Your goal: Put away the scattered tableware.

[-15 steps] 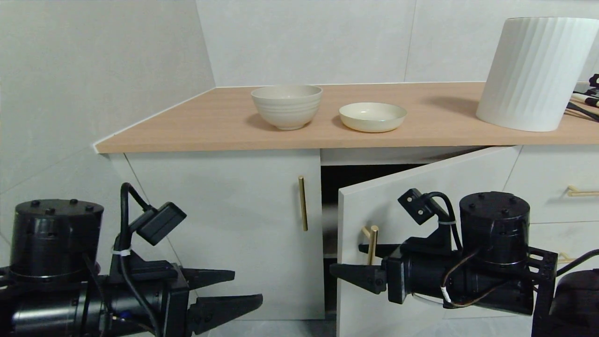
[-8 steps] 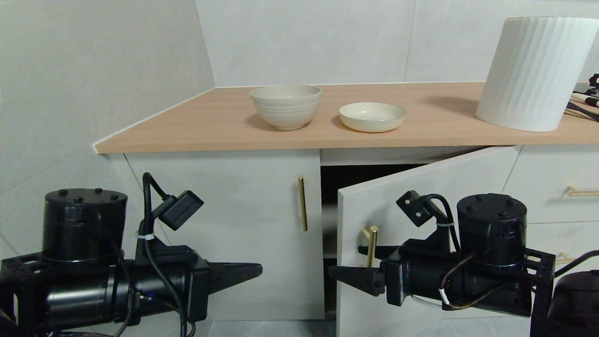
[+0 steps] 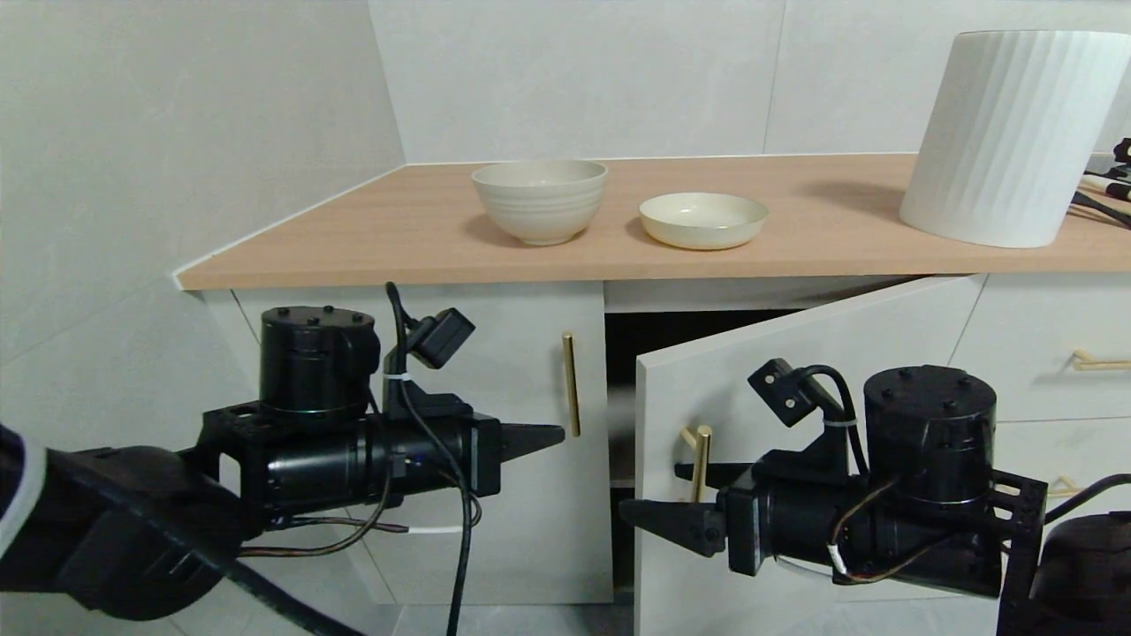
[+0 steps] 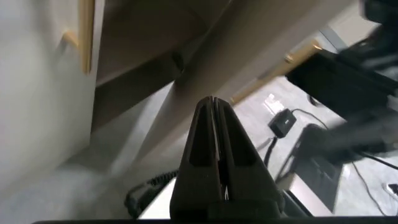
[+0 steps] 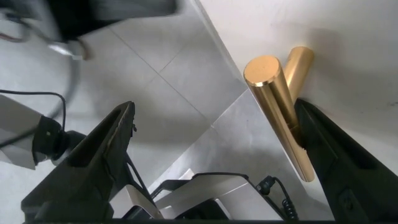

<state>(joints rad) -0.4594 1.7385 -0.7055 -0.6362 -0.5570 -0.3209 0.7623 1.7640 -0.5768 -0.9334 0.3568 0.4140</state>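
A ribbed cream bowl [image 3: 540,199] and a shallow cream dish [image 3: 703,219] stand side by side on the wooden countertop [image 3: 353,243]. Below them the right cabinet door [image 3: 795,353] hangs ajar. My right gripper [image 3: 654,488] is open, one finger on each side of that door's gold handle [image 3: 702,459]. The right wrist view shows this gold handle [image 5: 280,106] between the spread fingers [image 5: 106,162] of the right gripper [image 5: 214,112], up against the right-hand one. My left gripper [image 3: 548,435] is shut and empty, its tip just left of the closed left door's handle [image 3: 572,383]; the left gripper [image 4: 211,106] shows both pads pressed together.
A tall white ribbed container [image 3: 1007,132] stands at the counter's right end, with dark utensils [image 3: 1104,190] beyond it. Drawers with gold handles [image 3: 1100,360] lie right of the open door. A tiled wall closes off the left side.
My left arm has swung forward to the left door's handle, and its fingers have gone from open to shut. The right arm has hardly moved.
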